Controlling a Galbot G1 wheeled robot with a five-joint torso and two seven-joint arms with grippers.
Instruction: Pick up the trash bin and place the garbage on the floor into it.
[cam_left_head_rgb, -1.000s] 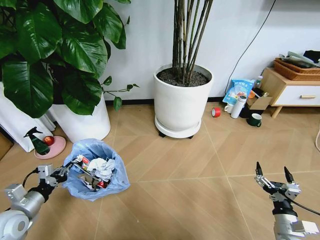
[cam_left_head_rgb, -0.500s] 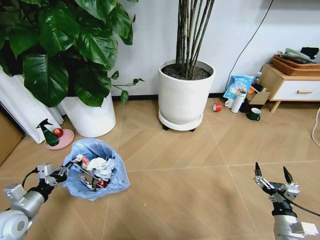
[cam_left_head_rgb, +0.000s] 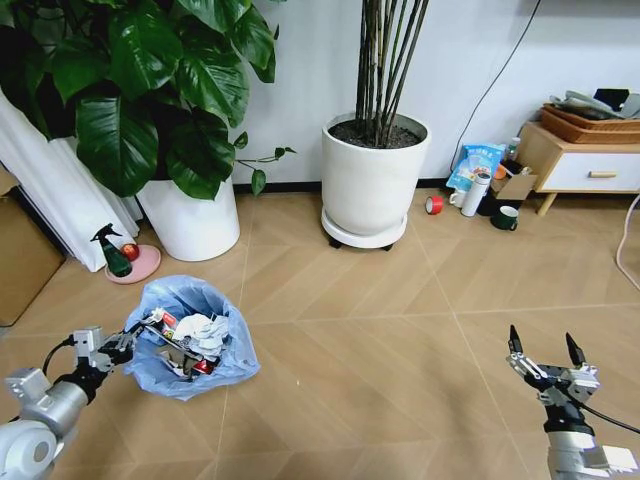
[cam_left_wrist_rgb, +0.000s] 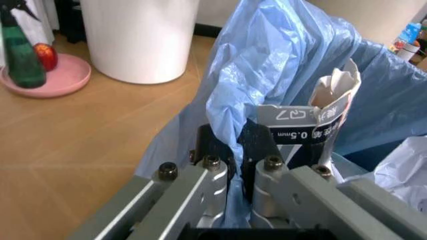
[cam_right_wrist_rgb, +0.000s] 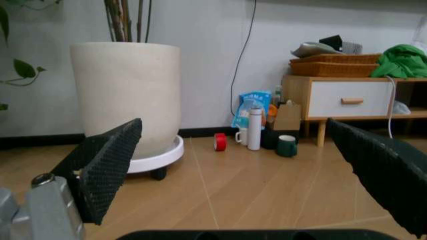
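Observation:
The trash bin (cam_left_head_rgb: 190, 345), lined with a crinkly light-blue bag, is at my lower left over the floor (cam_left_head_rgb: 380, 350). My left gripper (cam_left_head_rgb: 126, 345) is shut on its near rim. In the left wrist view the left gripper (cam_left_wrist_rgb: 233, 150) pinches the blue bag and rim (cam_left_wrist_rgb: 267, 75). Garbage fills the bin: crumpled white paper (cam_left_head_rgb: 205, 330) and a printed wrapper (cam_left_wrist_rgb: 323, 117). My right gripper (cam_left_head_rgb: 541, 352) hangs open and empty at the lower right, well away from the bin. In the right wrist view the right gripper (cam_right_wrist_rgb: 247, 175) is also open, its black pads (cam_right_wrist_rgb: 110, 167) spread wide.
Two big white plant pots (cam_left_head_rgb: 375, 180) (cam_left_head_rgb: 190, 220) stand along the wall. A pink dish with a green spray bottle (cam_left_head_rgb: 117, 253) sits left of the bin. Red tape (cam_left_head_rgb: 433, 204), a bottle, a mug (cam_left_head_rgb: 505, 216) and a wooden cabinet (cam_left_head_rgb: 585, 170) are at the far right.
The whole head view has shifted, so the camera moved: pots and dish now sit farther right and higher. The bin and both grippers keep their places in the picture.

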